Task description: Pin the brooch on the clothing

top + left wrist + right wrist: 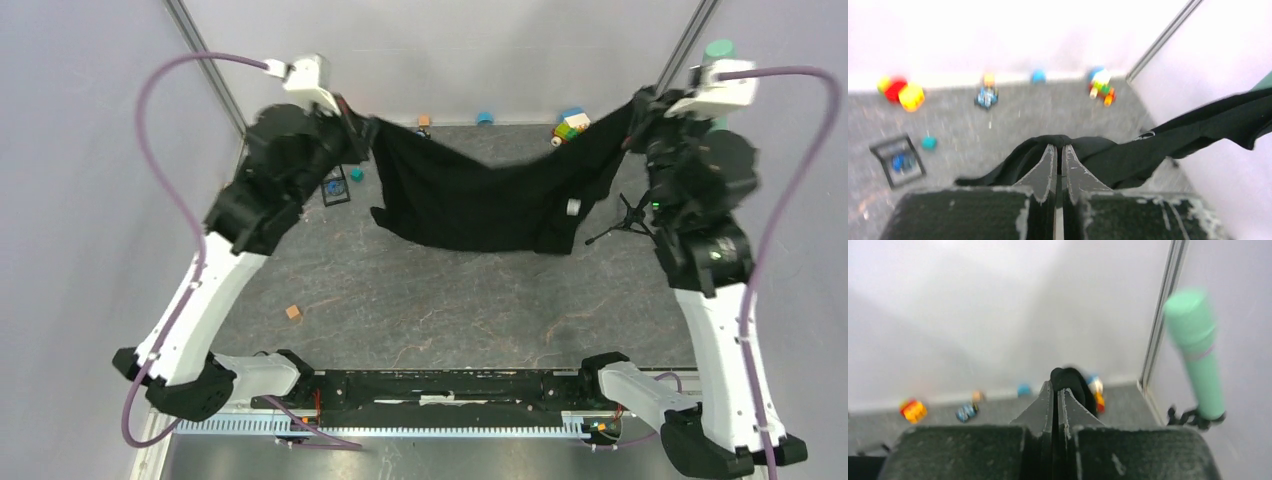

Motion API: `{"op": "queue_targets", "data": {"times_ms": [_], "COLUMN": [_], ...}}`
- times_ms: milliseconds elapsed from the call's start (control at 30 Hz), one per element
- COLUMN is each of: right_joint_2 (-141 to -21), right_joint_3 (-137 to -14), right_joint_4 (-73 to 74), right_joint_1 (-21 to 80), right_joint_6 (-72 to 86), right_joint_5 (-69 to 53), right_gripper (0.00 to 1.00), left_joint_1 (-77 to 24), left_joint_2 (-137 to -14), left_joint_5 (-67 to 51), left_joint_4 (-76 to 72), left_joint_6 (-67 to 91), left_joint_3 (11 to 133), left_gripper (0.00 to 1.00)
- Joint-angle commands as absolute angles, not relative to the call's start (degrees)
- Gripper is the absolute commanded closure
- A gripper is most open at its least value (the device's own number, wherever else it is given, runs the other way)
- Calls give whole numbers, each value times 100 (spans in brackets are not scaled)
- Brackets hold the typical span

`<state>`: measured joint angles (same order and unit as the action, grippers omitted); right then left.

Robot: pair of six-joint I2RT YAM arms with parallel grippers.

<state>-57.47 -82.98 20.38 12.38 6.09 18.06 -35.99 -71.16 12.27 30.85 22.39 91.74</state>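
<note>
The brooch (pixel 333 186) is, as far as I can judge, the small blue thing lying inside the black square frame (pixel 338 203) near the far left corner of the table (pixel 420 300), with a teal cube (pixel 356 174) just beside the frame. It is too small and blurred to be sure of. Neither arm touches it.

The shirt (pixel 470 200) hangs in the air over the far half of the table, stretched between the two arms and sagging in the middle like a hammock. The left gripper (pixel 1058 146) is pinched tight on a fold of black cloth at the shirt's left end. The right gripper (pixel 1055 385) is likewise clamped, with a wad of the same cloth bunched at its tips, high by the far right corner. Only plain black shows from above, apart from a small white patch toward the right end, so I cannot tell which side faces up. Whether the lower edge brushes the table is also unclear.

Holding two ends apart and high most likely serves to shake the cloth open so that it can be spread flat. A flat, smooth chest would give the pin a firm place to go in. By that reckoning the task is in its early part: the shirt is not yet laid out, and the brooch is not yet picked up.

Toys line the far edge, and a small black tripod (pixel 625 215) stands by the right edge, close under the hanging cloth, which might catch on it. An orange cube (pixel 293 312) sits nearer the left edge, well apart.
</note>
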Motion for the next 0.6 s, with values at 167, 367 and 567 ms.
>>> {"op": "queue_targets", "data": {"times_ms": [167,367,567], "right_joint_2": [-5236,-4357,-4115], "right_joint_3": [-10590,-10598,-10763], "right_joint_4": [1425,972,905], "right_joint_1": [1246,1247,1248], "right_joint_6": [78,181,231], "right_joint_5": [1567,1188,1162], "right_gripper": [100,100,100], "left_joint_1": [-3525,-3524,-3525], "left_joint_2": [-6943,-6521,-6395], "left_joint_5": [1029,597,199], "left_joint_4": [4192,4250,4248], "left_joint_6": [1400,1649,1895], "left_joint_3": [11890,12459,12840], "left_gripper": [98,98,98]}}
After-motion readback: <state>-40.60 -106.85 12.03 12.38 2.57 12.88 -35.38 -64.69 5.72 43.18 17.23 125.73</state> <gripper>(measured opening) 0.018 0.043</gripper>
